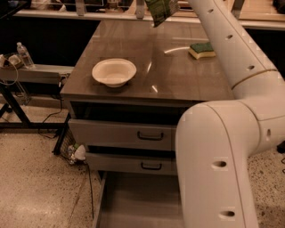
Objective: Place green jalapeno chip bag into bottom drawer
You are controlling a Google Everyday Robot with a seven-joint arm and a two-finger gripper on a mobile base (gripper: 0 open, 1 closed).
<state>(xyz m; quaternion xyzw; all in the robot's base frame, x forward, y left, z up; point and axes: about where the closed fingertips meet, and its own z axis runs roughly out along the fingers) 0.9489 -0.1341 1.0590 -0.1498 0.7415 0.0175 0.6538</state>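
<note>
Far to the left, a water bottle (24,54) stands on a low side shelf (40,73), close beside a cable and other small things. On the desk (178,82), near its front left corner, sits a pale bowl (114,71), upright.

Below the desktop, the top drawer (102,132) and the middle drawer (116,163) show their grey fronts with dark handles. The bottom drawer (133,200) is pulled out over the speckled floor (35,187), and its flat grey tray lies in plain sight.

Further right, at the very top, the green jalapeno chip bag (162,10) hangs tilted in the air over the far side of the desk, clear of the wood and well apart from the bottom drawer. The jaws are above it, past the top edge of the view, so I cannot tell how they stand or whether they pinch the bag; only the bag's lower part shows.

Right of the bag, a green-and-yellow sponge (201,50) lies flat on the desk near the far right corner. The big white arm (231,147) fills the right side, rising from the floor level, bending by the desk's right edge and reaching up past the sponge towards the bag.
</note>
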